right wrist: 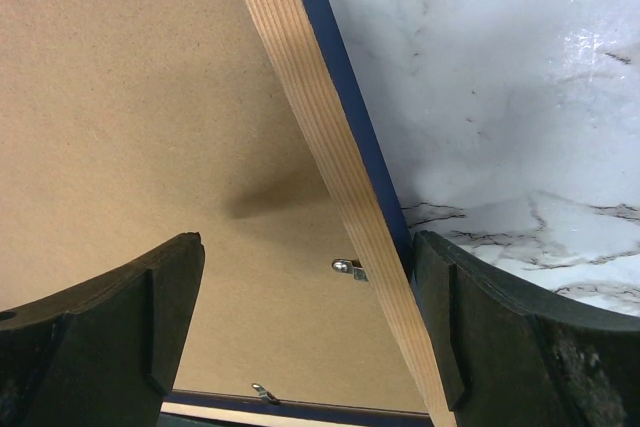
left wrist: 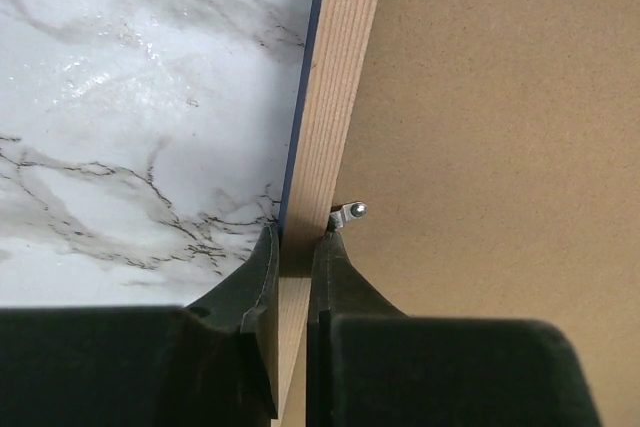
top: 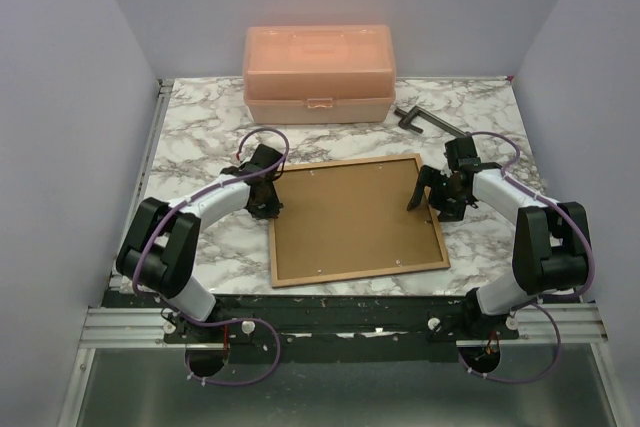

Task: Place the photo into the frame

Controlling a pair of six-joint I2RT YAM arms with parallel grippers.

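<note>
The frame (top: 355, 219) lies back-up on the marble table, light wood rim with a navy edge, brown backing board inside it. My left gripper (top: 268, 199) is shut on the frame's left rail (left wrist: 325, 127), one finger outside, one inside beside a small metal clip (left wrist: 352, 212). My right gripper (top: 432, 197) is open and straddles the frame's right rail (right wrist: 330, 147): one finger over the backing board, the other outside against the navy edge. A metal clip (right wrist: 348, 268) sits between them. The photo is not in view.
A peach plastic box (top: 318, 73) stands at the back of the table. A dark metal clamp (top: 425, 120) lies to its right. The marble table (top: 190, 137) is walled in by pale panels on both sides.
</note>
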